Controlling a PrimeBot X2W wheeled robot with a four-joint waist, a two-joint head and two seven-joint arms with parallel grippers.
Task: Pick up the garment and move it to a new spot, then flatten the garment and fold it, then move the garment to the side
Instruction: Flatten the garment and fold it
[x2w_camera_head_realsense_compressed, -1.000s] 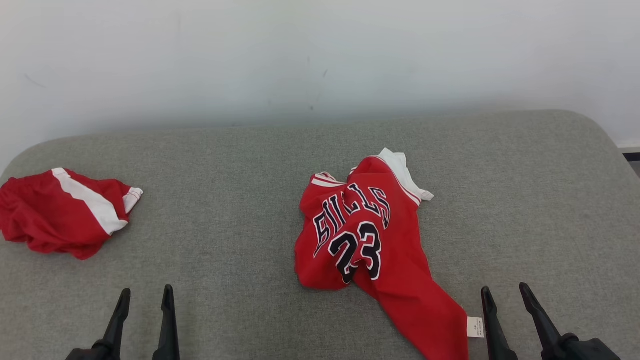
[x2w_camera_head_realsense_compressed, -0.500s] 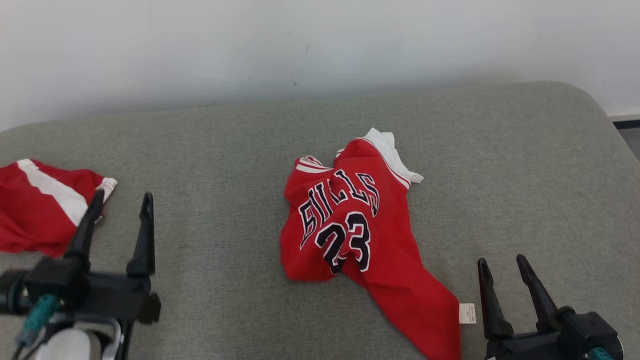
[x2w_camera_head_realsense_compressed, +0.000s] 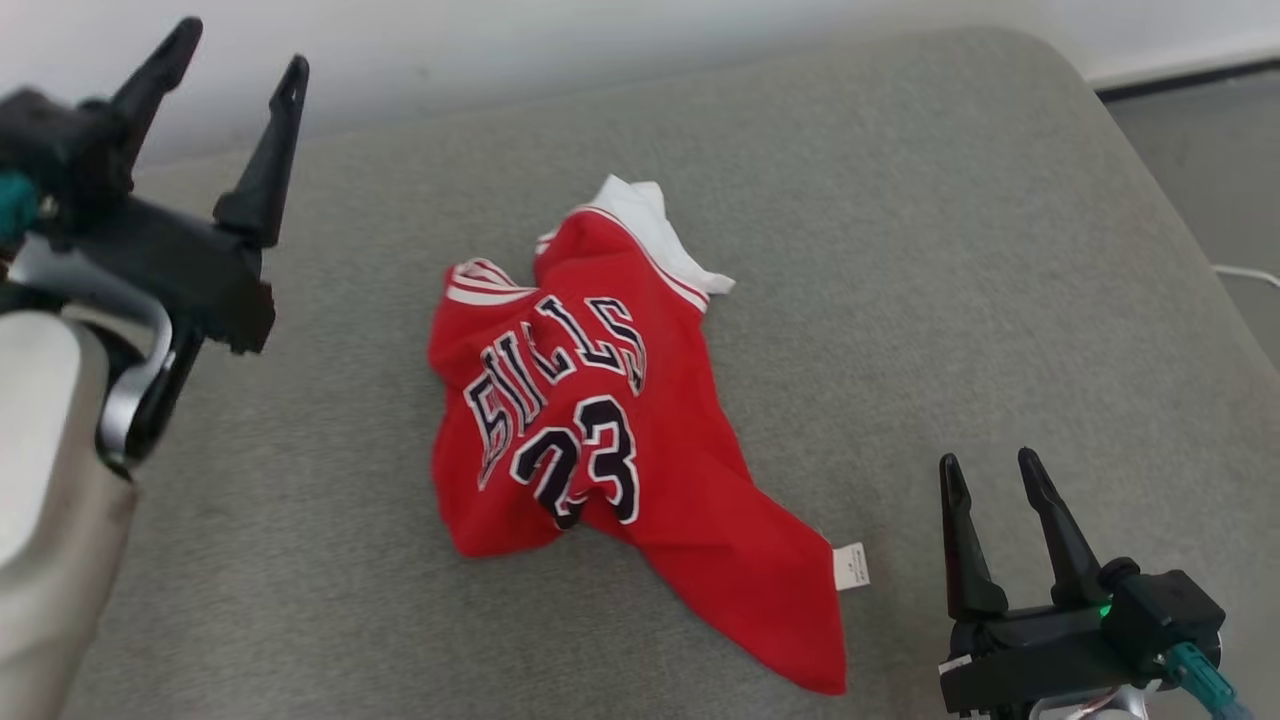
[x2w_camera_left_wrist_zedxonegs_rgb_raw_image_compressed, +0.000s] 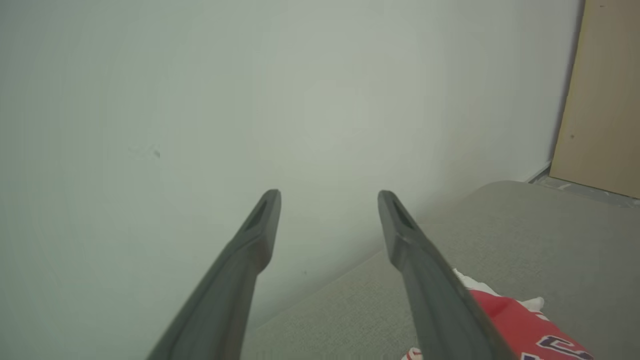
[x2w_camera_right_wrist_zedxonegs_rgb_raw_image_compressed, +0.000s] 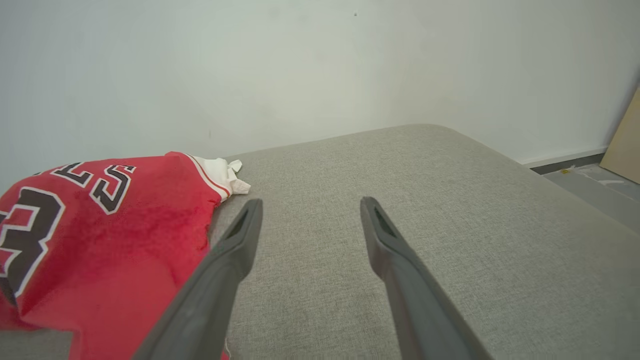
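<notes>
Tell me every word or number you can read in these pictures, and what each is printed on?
"BULLS": arched black letters edged in white on the chest of the red jersey, creased by folds.
"23": large black numerals edged in white, just below that word on the same jersey.
White tag at the jersey's hem: it carries print, but too small to read.

Crumpled red jersey (x2w_camera_head_realsense_compressed: 600, 430): lies on grey cushion (x2w_camera_head_realsense_compressed: 900, 250), black lettering and number facing up, white collar at far end.
</notes>
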